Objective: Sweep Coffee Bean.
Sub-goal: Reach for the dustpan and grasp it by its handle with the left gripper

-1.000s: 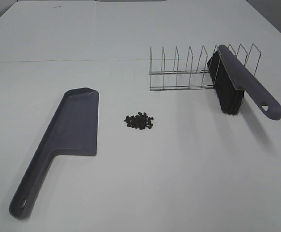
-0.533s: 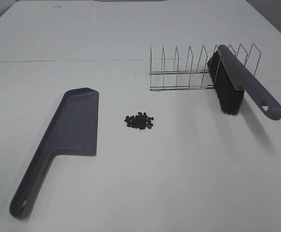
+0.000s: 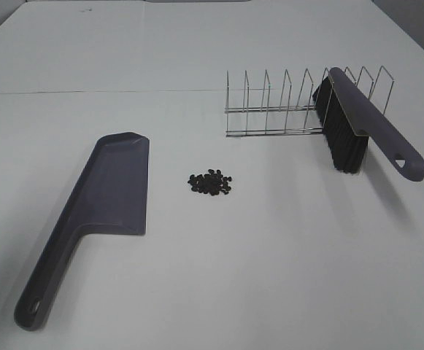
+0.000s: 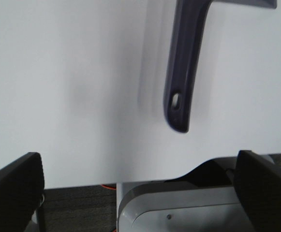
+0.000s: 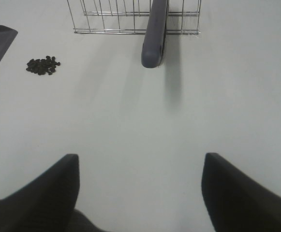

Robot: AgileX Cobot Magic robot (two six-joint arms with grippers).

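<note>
Fingers (image 4: 14, 186) of the left gripper (image 4: 136, 155) spread wide near the grey-purple plastic dustpan (image 4: 184, 72); the right gripper (image 5: 140, 156) is only partly open, facing tiny dark brown coffee beans (image 5: 43, 65).

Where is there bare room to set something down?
Bare: the wide near stretch in front of the coffee beans, between dustpan and brush, and the far table behind the wire rack. Crowded: the brush leaning in that rack.

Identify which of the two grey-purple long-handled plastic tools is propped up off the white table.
The black-bristled brush, leaning on the silver wire rack, handle raised; the scoop-shaped dustpan lies flat.
</note>
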